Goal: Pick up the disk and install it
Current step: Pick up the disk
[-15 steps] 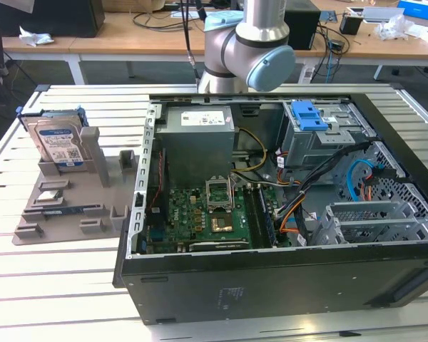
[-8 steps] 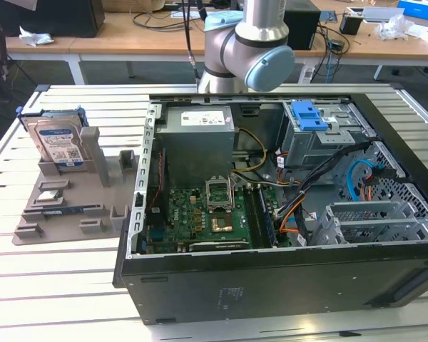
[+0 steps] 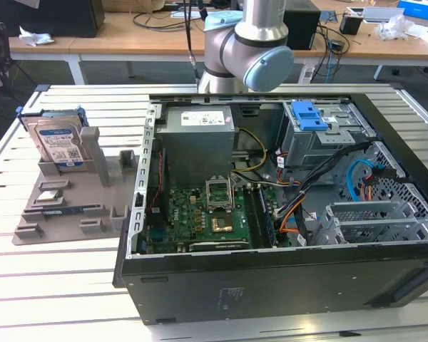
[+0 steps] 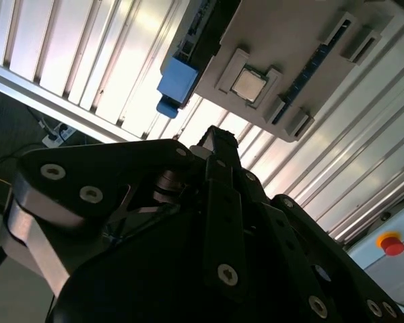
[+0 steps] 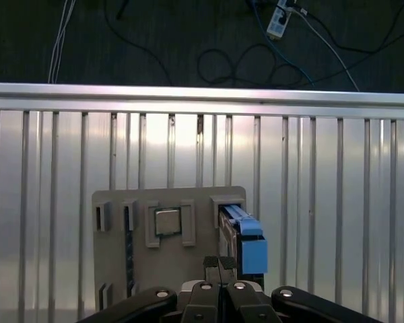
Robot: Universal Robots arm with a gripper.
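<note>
Although I carry nothing, the exterior view has the disk [image 3: 57, 139] standing on edge in a grey holder [image 3: 64, 206] on the bench [image 3: 28, 285], at that view's left, well apart from the open computer case [image 3: 271, 285]. In the second wrist view my end effector [image 4: 219, 138] is pinched together and empty, with the disk's blue rail beyond it. In the first wrist view the disk sits below me, just off my fingertips' line, its long axis running along the seam between them.
</note>
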